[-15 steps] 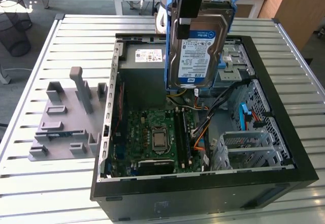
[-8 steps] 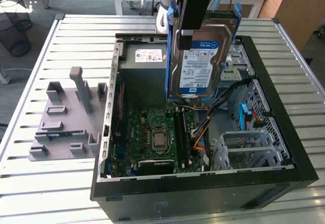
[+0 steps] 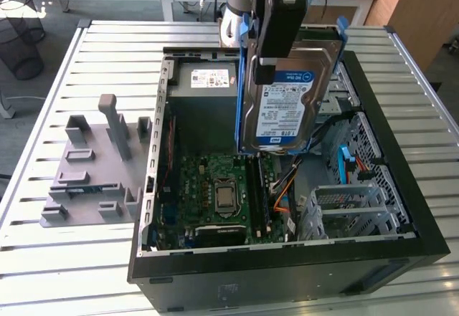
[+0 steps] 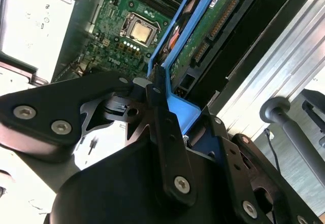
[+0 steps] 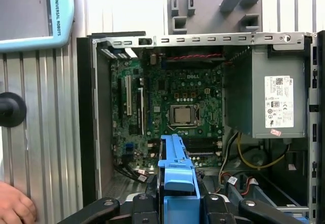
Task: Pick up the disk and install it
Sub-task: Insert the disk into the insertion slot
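The disk point(image 3: 283, 108), a silver hard drive with a white-and-blue label and blue side rails, hangs upright above the open computer case point(image 3: 401, 187), over the motherboard point(image 3: 215, 187). My gripper point(image 3: 276, 61) is shut on its upper end from above. In the second wrist view the disk's blue rails run away from the black fingers point(image 4: 157, 102). In the first wrist view the blue rail point(image 5: 175, 168) sticks out from the gripper point(image 5: 175, 206) toward the case interior.
The grey power-supply box point(image 3: 204, 79) sits at the back of the case. A metal drive cage point(image 3: 344, 208) is at the exterior view's front right. A grey fixture point(image 3: 93, 165) stands on the slatted table beside the case. A hand point(image 5: 15, 206) rests near the case.
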Robot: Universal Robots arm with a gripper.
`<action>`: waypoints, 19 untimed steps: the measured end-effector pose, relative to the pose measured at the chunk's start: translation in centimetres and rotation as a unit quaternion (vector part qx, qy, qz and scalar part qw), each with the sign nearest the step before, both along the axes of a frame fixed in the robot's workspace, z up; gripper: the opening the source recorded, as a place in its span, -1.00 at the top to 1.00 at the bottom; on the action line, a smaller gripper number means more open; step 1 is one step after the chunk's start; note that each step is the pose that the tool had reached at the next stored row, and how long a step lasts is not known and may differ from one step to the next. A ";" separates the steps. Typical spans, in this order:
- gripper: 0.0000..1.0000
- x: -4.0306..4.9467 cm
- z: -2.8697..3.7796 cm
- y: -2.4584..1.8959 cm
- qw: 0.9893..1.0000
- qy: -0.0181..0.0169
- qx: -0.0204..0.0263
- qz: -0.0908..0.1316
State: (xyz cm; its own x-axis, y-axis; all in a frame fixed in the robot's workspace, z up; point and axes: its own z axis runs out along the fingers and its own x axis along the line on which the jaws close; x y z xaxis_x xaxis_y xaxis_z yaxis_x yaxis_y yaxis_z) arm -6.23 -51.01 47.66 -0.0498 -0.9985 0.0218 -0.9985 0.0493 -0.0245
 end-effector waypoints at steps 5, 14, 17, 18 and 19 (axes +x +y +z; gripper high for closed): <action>0.27 1.03 -0.04 -0.30 1.000 0.002 0.000 0.000; 0.27 1.75 -0.30 -2.06 1.000 0.002 0.000 0.000; 0.27 1.78 -0.42 -2.89 1.000 0.002 0.000 0.000; 0.27 1.81 -0.44 -3.10 1.000 0.002 0.000 0.000; 0.27 1.86 -0.47 -3.28 1.000 0.002 0.000 0.000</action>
